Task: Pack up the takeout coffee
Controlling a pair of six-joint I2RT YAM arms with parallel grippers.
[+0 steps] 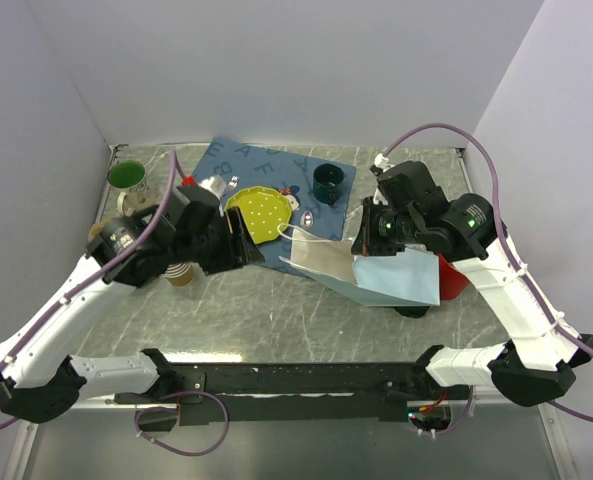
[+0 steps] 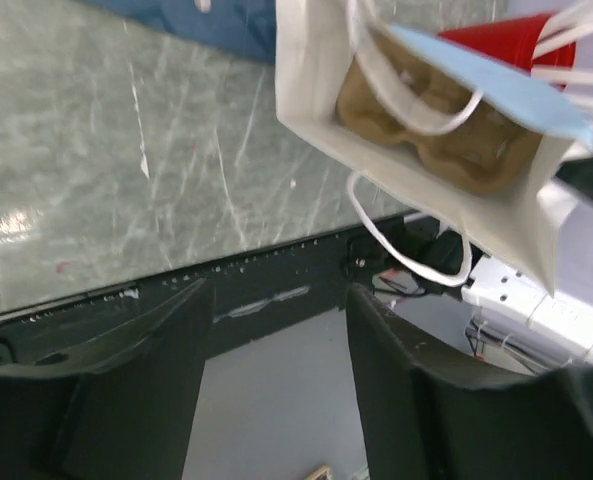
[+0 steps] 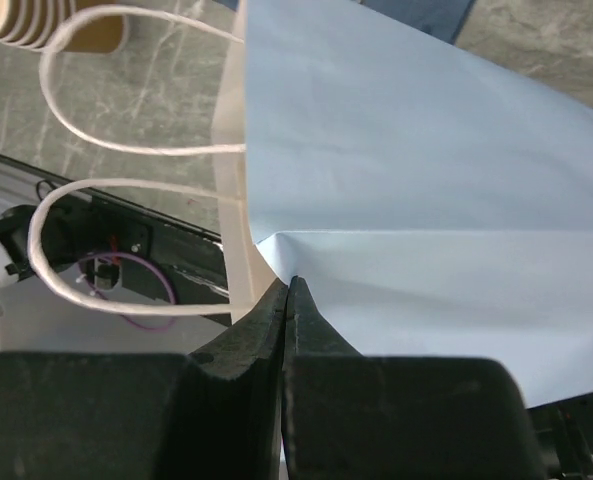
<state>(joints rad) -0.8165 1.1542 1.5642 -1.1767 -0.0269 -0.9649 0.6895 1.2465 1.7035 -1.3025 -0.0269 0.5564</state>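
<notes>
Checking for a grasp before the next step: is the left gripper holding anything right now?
No, the left gripper has its fingers standing apart with nothing between them.

The small brown kraft-paper cup with a round black lid cannot be made out in any view. The pale blue and white paper bag with white cord handles (image 1: 401,278) (image 2: 301,70) (image 3: 426,150) is held up at a tilt by the right gripper, right of centre in the overhead view, with its mouth open toward the left. A brown moulded-pulp cup tray (image 2: 446,145) lies inside it, its visible hollows bare.
</notes>
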